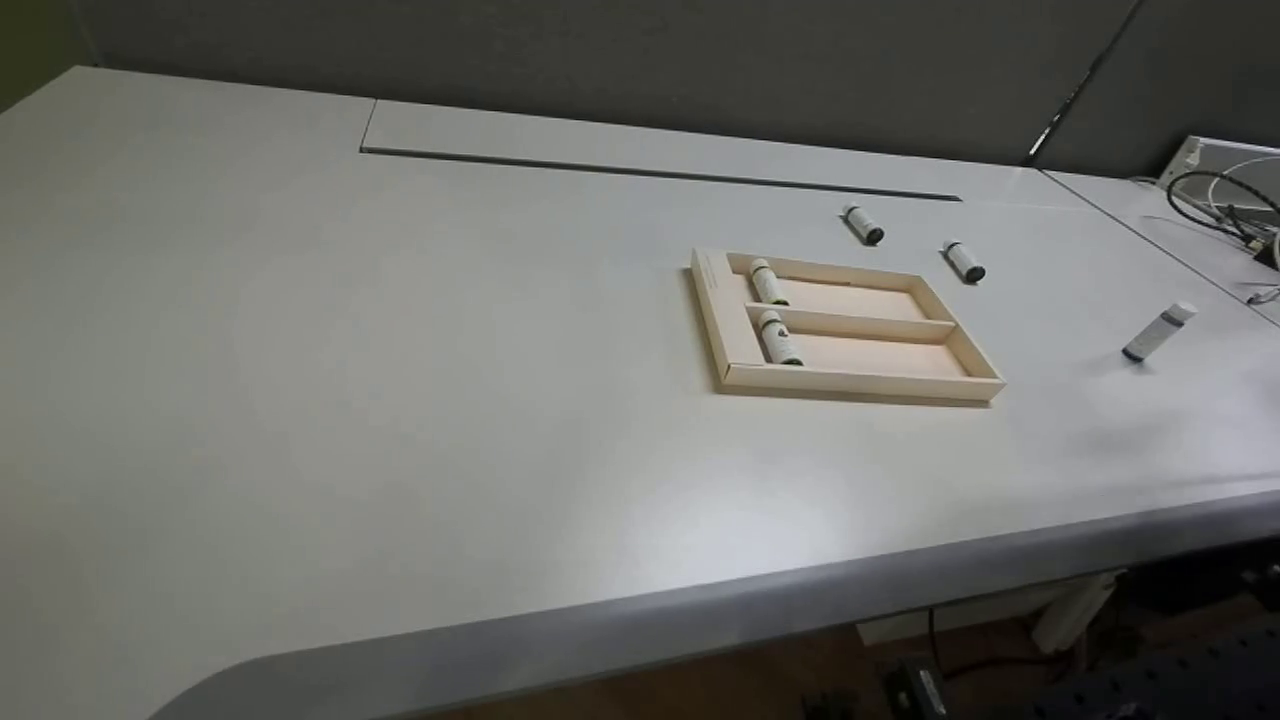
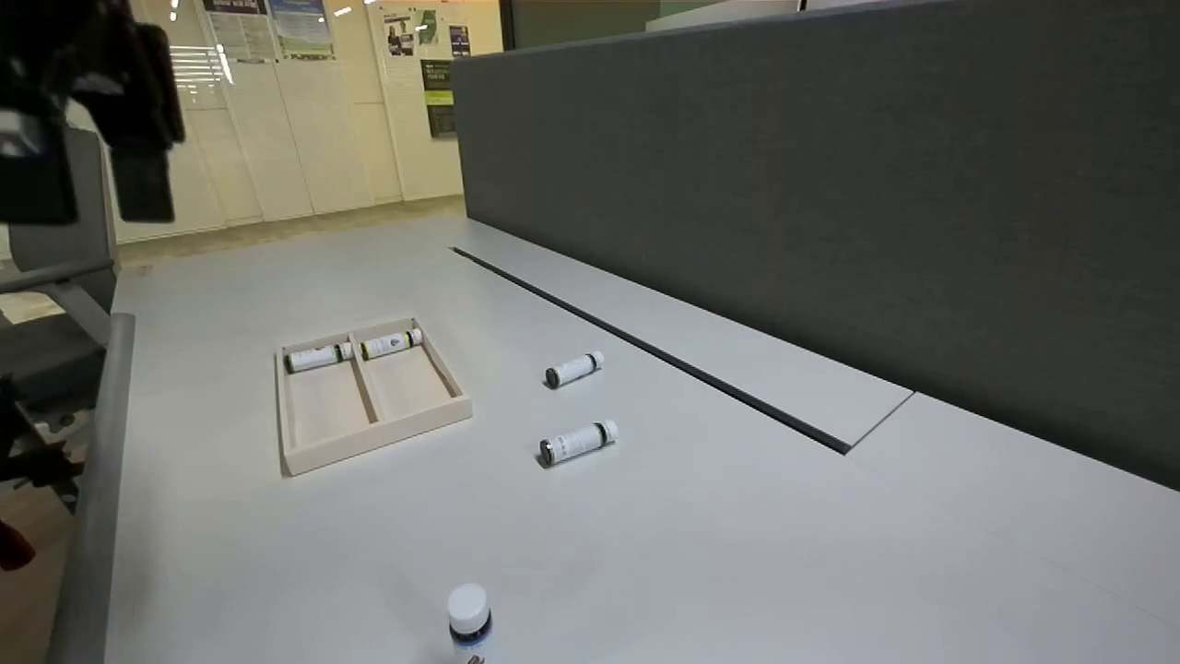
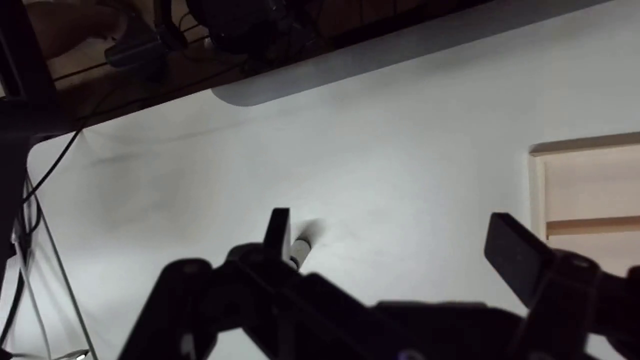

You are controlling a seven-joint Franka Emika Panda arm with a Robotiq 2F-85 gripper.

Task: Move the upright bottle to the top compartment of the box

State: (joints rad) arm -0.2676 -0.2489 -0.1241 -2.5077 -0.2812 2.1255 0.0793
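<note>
The upright bottle (image 1: 1160, 332) is small, with a white cap, and stands alone on the table. It shows at the bottom of an exterior view (image 2: 470, 627), cut off by the edge. In the wrist view the bottle (image 3: 300, 251) is beside the left finger, which partly hides it. The pale wooden box (image 1: 860, 384) lies flat, split by a slat; it also shows in an exterior view (image 2: 378, 435) and partly in the wrist view (image 3: 537, 200). Its top compartment (image 1: 860, 298) holds one lying bottle (image 1: 768, 282) at one end. My gripper (image 3: 390, 220) is open and empty, raised above the table (image 2: 92, 203).
Another bottle (image 1: 780, 338) lies in the box's near compartment. Two more bottles (image 1: 863, 225) (image 1: 963, 262) lie on the table behind the box. A grey partition (image 2: 811, 184) runs along the table's back. Cables (image 1: 1230, 210) lie at the table's far right in an exterior view.
</note>
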